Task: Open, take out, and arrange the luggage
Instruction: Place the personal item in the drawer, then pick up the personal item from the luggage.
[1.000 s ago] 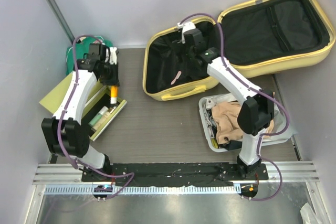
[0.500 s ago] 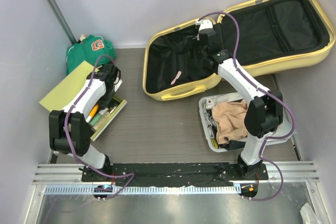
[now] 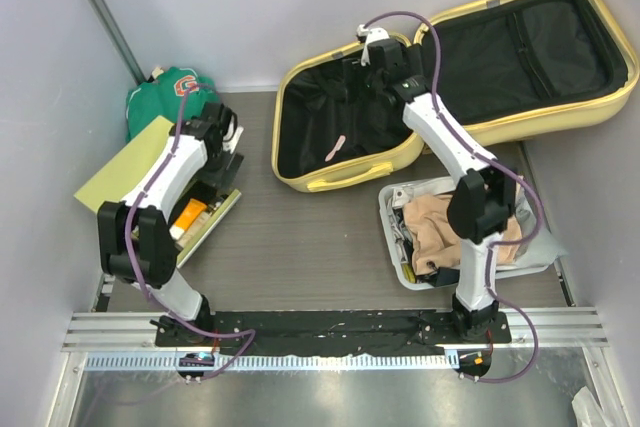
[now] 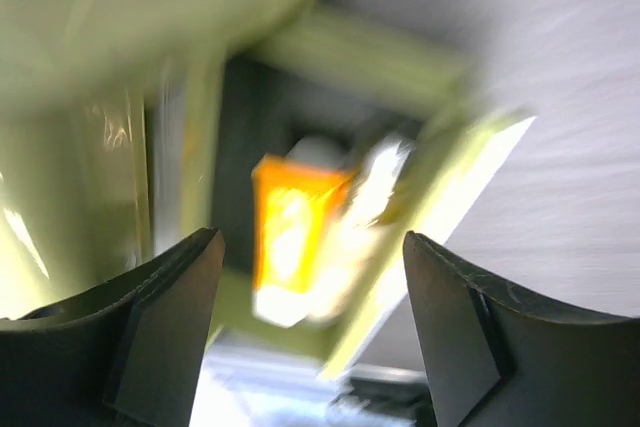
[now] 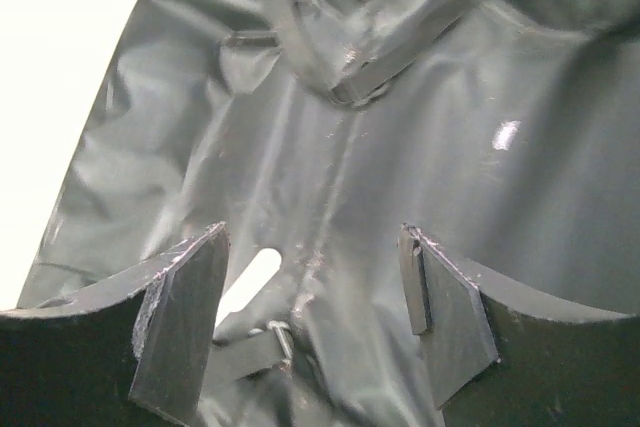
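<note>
The luggage [image 3: 345, 175], a pale yellow hard-shell case, lies open at the back right, its lid leaning on the wall. Its black lining [image 5: 420, 147] with straps fills the right wrist view. A small pale oblong piece [image 3: 337, 147] lies on that lining, also visible as the pale piece [image 5: 250, 282]. My right gripper [image 3: 352, 77] [image 5: 310, 237] hangs open inside the left half, above the lining and holding nothing. My left gripper [image 3: 228, 163] [image 4: 312, 247] is open over the yellow-green box [image 3: 110, 172]. An orange tube [image 3: 190, 215] [image 4: 288, 235] lies in the box, below the jaws and free of them.
A green garment [image 3: 172, 90] is bunched in the back left corner. A white bin [image 3: 392, 199] with beige clothing [image 3: 440, 227] stands at the right, in front of the luggage. Grey walls close in on the left, back and right.
My left gripper lowered the orange tube into the yellow-green box, opened and let it go. The right gripper shifted around above the suitcase lining, still open.
</note>
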Robot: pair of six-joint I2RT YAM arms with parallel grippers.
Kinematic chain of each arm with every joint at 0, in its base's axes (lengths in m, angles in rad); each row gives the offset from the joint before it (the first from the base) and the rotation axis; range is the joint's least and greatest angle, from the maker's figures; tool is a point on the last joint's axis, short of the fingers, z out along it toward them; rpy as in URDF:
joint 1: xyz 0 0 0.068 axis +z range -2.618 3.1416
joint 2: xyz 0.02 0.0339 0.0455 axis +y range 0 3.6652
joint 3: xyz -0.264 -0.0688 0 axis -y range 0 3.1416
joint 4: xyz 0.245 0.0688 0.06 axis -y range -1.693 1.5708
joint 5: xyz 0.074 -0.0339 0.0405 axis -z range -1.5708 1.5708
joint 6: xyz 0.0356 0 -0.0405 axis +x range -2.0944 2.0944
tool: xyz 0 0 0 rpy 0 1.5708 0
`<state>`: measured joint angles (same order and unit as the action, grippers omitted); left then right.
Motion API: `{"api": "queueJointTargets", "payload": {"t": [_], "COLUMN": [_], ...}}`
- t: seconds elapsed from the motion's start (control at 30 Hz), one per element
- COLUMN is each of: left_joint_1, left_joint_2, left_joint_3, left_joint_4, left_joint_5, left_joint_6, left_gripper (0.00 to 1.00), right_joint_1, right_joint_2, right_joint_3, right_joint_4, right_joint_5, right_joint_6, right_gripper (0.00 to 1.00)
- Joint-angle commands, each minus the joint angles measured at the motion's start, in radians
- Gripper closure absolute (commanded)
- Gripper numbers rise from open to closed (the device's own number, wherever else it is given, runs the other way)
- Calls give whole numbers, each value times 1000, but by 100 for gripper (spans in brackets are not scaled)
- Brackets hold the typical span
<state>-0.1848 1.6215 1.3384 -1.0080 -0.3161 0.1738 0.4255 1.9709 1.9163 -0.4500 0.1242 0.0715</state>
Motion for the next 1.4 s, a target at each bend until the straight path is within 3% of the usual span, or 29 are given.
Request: {"api": "queueJointTargets", "payload": {"t": [0.0,0.17,0.4,0.57,1.03,1.37], "left_joint_1": [-44,-48,-47,-47,-47,-48], "left_joint_2": [24,74,78,63,87,89], "left_joint_3": [154,237,162,131,131,125], "left_joint_4": [52,95,121,123,115,115], "left_joint_5": [261,377,406,414,410,403], "left_joint_6": [-146,-212,-217,-220,-217,-209], "left_gripper": [22,22,22,22,23,23], "right_joint_1": [33,76,82,75,18,39], "right_joint_2": [155,298,370,463,525,523], "right_joint_3": [235,397,406,513,503,521], "right_joint_4": [-289,-499,-578,-633,-610,-604], "right_joint_5": [-78,-40,-28,-1,-58,40], "right_joint_6": [30,74,211,289,392,444], "right_gripper": [25,28,33,34,43,46]}}
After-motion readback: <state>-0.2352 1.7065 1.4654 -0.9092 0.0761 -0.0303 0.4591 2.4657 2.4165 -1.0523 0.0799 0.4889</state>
